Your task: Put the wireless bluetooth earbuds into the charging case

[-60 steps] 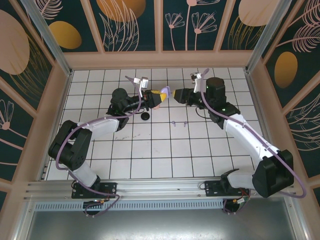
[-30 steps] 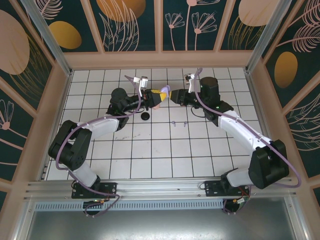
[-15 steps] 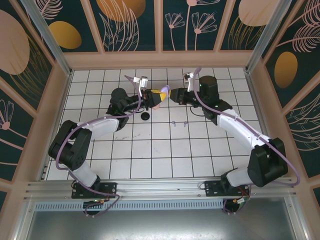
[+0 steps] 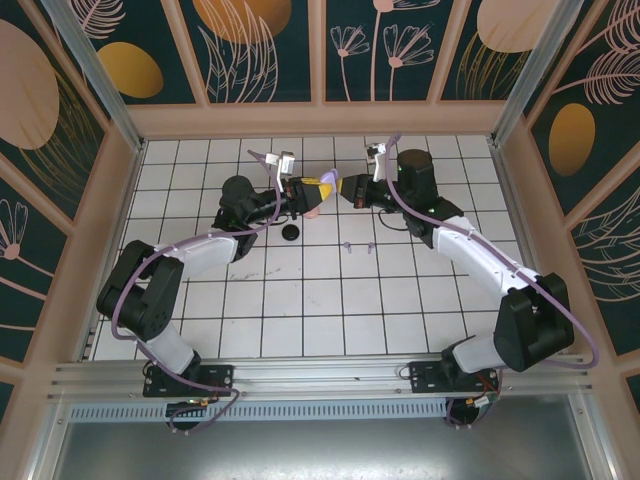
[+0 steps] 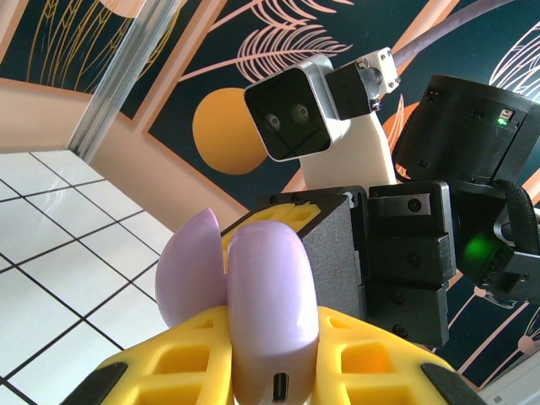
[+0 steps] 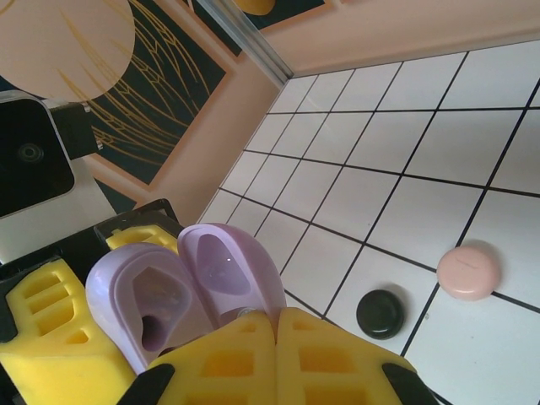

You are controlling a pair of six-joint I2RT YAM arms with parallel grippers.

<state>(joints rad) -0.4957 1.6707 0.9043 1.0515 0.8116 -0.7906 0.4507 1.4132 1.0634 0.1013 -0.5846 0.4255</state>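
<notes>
"Earbuds (image 4: 347, 245), the lavender pair, lie loose on the tabletop (image 4: 300, 300), nearer us than both grippers and well apart from them."

"And the charging case (image 6: 181, 287)?"

"Farther back, held above the tiles with its lid open, clamped in the left gripper (image 5: 274, 337). The right gripper (image 6: 276, 337) sits at its lid, fingers pressed together."

"Overhead it's a lavender speck."

"The right wrist camera looks into its hollow. Past it, a black puck (image 6: 380, 314) and a pink puck (image 6: 468, 272) lie on the tiles."
</notes>
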